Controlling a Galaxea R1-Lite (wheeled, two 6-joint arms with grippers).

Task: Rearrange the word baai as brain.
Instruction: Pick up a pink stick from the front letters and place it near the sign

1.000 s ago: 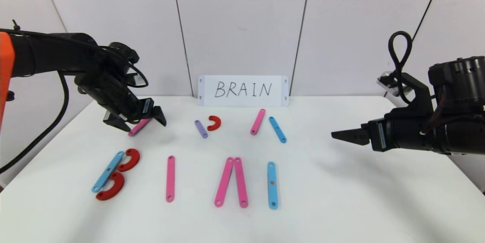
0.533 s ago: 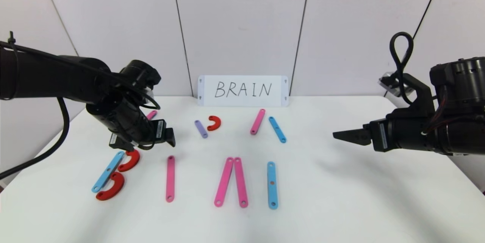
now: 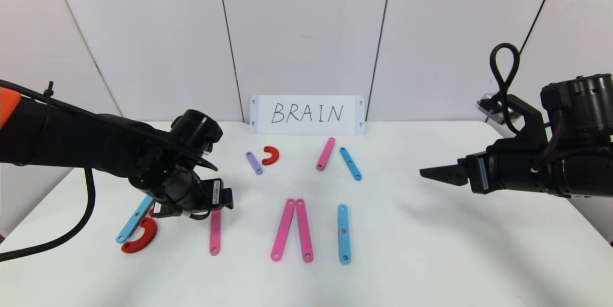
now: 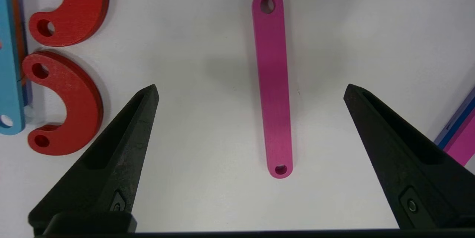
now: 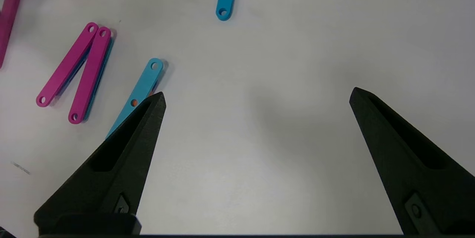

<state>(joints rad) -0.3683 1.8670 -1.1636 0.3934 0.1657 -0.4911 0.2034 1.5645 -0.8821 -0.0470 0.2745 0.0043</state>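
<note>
left gripper (image 4: 251, 89) hangs wide open right over the single pink strip (image 4: 272, 85), whose long axis runs near-to-far between the jaws, just right of the red arcs (image 4: 63, 100). right gripper (image 3: 431, 172) idles open, far right.

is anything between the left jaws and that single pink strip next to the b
Nothing visible. The left gripper hangs over the pink strip with its jaws open on either side of it, and only bare table shows between them. The red arcs lie off to one side. The right gripper is parked far off.

A white BRAIN card (image 3: 307, 114) leans against the wall.
</note>
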